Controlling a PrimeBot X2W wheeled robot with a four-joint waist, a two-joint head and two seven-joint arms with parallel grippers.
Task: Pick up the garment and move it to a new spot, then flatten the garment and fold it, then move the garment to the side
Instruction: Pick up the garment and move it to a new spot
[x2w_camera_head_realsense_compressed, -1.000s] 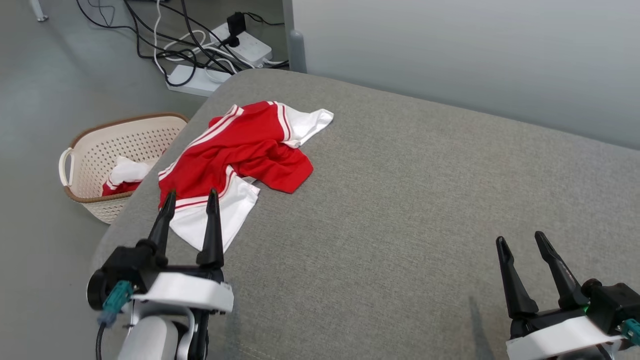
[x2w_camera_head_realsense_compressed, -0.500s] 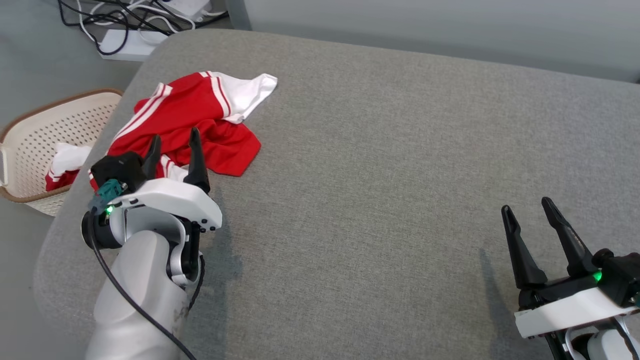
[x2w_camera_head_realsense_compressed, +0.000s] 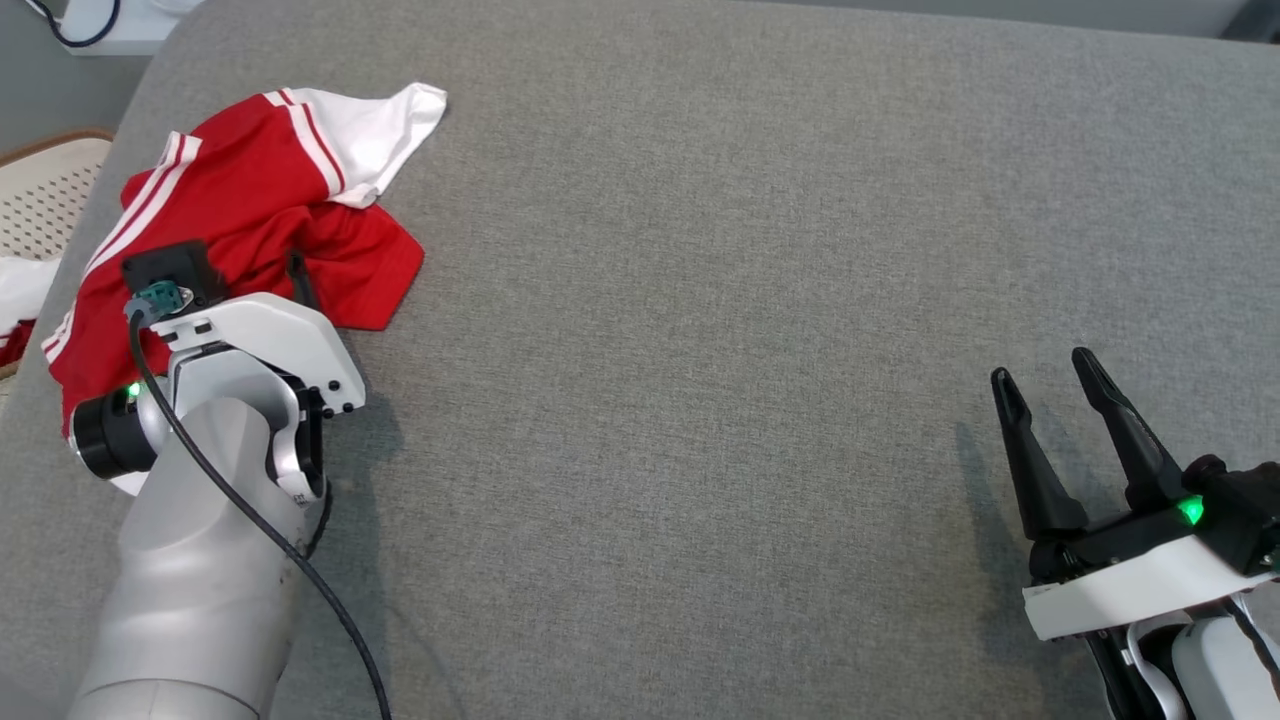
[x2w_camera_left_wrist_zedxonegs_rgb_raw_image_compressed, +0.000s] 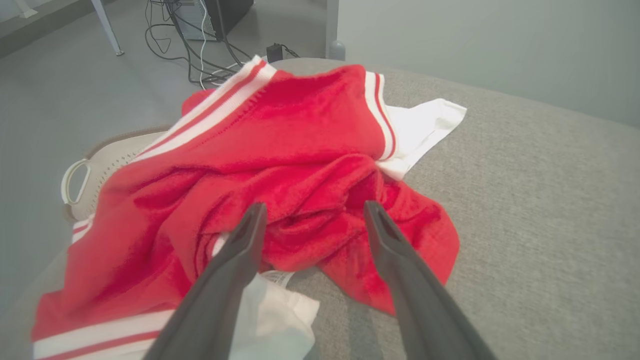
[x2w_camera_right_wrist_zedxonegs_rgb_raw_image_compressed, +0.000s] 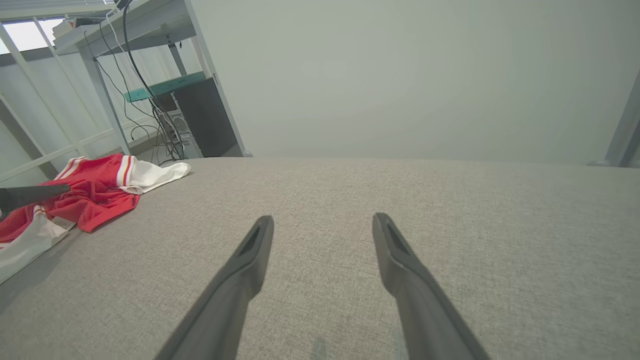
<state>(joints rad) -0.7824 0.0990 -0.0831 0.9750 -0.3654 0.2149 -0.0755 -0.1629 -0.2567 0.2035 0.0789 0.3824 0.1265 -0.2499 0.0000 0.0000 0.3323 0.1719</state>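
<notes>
Left to right: 1 basket (x2w_camera_head_realsense_compressed: 55, 150) stands on the floor beside the left edge of the cushion (x2w_camera_head_realsense_compressed: 700, 300), with red-and-white cloth inside. 1 garment (x2w_camera_head_realsense_compressed: 230, 190), red with white striped trim, lies crumpled at the cushion's far left corner. The left gripper (x2w_camera_left_wrist_zedxonegs_rgb_raw_image_compressed: 315, 207) hangs over its middle folds, fingers apart, nothing clamped; contact cannot be told. The right gripper (x2w_camera_head_realsense_compressed: 1043, 367), fingers likewise apart, hovers over bare cushion near the right edge. Count: 2 grippers, 1 garment, 1 basket. Progress, as judged: no step done; pickup, moving, flattening, folding and setting aside all remain.
</notes>
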